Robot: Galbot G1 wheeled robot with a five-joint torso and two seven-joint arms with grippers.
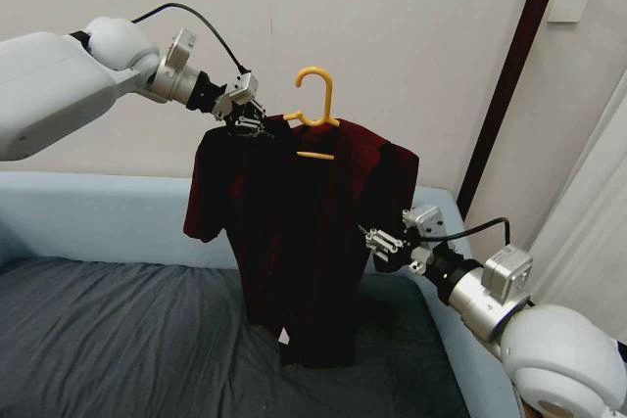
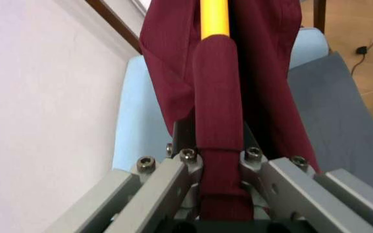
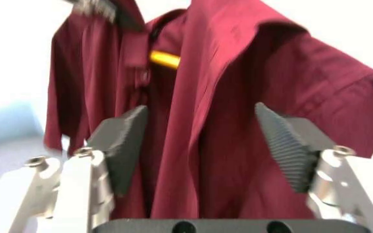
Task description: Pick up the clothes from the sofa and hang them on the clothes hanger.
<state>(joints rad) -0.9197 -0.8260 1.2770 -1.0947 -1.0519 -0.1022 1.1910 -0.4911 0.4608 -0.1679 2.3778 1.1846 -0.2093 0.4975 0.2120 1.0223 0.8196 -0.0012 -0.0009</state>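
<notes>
Dark red short-sleeved shirt (image 1: 294, 232) on a yellow hanger (image 1: 313, 70)

Both arms wear smooth, glossy white shells: the left arm (image 1: 49, 80) is thick and rounded, the right arm (image 1: 563, 359) swells into a bulbous joint. Each narrows to a silver wrist cylinder with a thin black cable (image 1: 196, 22) running off it. The left end effector (image 1: 251, 124) is built of bare grey metal bars pinned with socket-head screws (image 2: 188, 155). The right end effector (image 1: 377, 245) carries dark ribbed pads (image 3: 285, 143).

Matt cloth shirt (image 1: 304, 232), glossy plastic hanger (image 1: 315, 95)
</notes>
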